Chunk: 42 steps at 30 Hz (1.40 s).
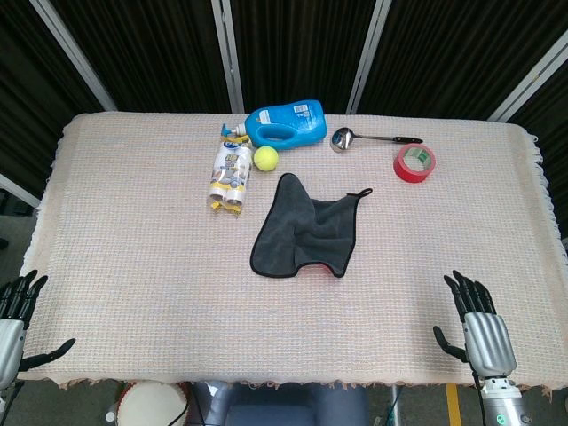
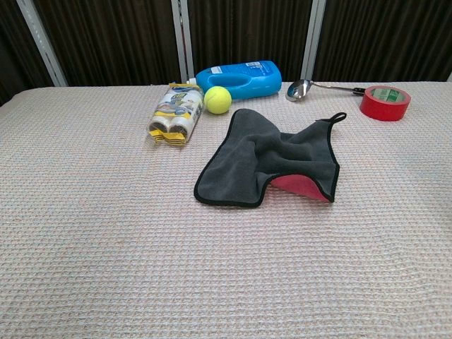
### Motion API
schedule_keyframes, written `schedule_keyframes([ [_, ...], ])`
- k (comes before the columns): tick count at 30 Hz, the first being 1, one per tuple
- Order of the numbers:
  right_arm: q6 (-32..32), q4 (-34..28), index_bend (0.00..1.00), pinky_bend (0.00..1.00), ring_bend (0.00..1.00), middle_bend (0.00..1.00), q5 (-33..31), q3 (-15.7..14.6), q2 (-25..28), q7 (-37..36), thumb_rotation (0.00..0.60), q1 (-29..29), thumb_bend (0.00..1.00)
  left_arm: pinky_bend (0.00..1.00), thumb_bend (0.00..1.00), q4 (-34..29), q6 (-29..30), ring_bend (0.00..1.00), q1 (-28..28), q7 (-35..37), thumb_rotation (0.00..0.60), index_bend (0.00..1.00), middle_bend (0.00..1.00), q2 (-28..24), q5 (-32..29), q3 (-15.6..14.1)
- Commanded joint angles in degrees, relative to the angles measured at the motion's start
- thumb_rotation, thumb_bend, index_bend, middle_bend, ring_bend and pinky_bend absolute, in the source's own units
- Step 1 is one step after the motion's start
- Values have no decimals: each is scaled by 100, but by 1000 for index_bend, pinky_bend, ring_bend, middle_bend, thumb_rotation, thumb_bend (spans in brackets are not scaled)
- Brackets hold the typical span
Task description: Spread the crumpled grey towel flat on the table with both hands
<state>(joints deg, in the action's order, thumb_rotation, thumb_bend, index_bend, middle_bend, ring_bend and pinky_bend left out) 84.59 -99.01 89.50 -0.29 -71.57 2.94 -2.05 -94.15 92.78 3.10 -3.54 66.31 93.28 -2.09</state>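
The grey towel (image 1: pixel 306 227) lies rumpled mid-table, far from both hands. Left hand (image 1: pixel 16 312) and right hand (image 1: pixel 480 327) hover at the near corners, fingers spread, holding nothing.

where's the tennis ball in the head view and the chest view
Head view: the tennis ball sits upper middle, just above the grey towel, touching the blue detergent bottle.
Chest view: the tennis ball is upper middle, left of the towel's top corner, right of the packet of rolls.
Shared landmark: the blue detergent bottle lying right behind the ball.
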Motion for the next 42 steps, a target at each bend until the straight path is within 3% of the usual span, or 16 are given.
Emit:
schedule_keyframes([
  [1, 6, 5, 0, 42, 0, 0, 2, -1, -5, 7, 600, 4, 374, 63, 7, 3, -8, 0, -5, -7, 600, 0, 0, 4, -3, 2],
  [19, -148, -126, 0, 42, 0, 0, -164, 47, -135, -83, 600, -50, 374, 63, 7, -1, 1, 0, -28, -55, 600, 0, 0, 29, -44, 64],
  [30, -610, -365, 303, 42, 0, 49, -674, 634, -695, 369, 600, -589, 375, 63, 7, 15, -113, 0, -105, -137, 600, 0, 0, 126, -206, 167],
  [42, -1206, -245, 328, 42, 0, 69, -1891, 1361, -1949, 1729, 600, -1457, 375, 63, 7, 80, -254, 0, -181, -226, 600, 0, 0, 226, -374, 238],
])
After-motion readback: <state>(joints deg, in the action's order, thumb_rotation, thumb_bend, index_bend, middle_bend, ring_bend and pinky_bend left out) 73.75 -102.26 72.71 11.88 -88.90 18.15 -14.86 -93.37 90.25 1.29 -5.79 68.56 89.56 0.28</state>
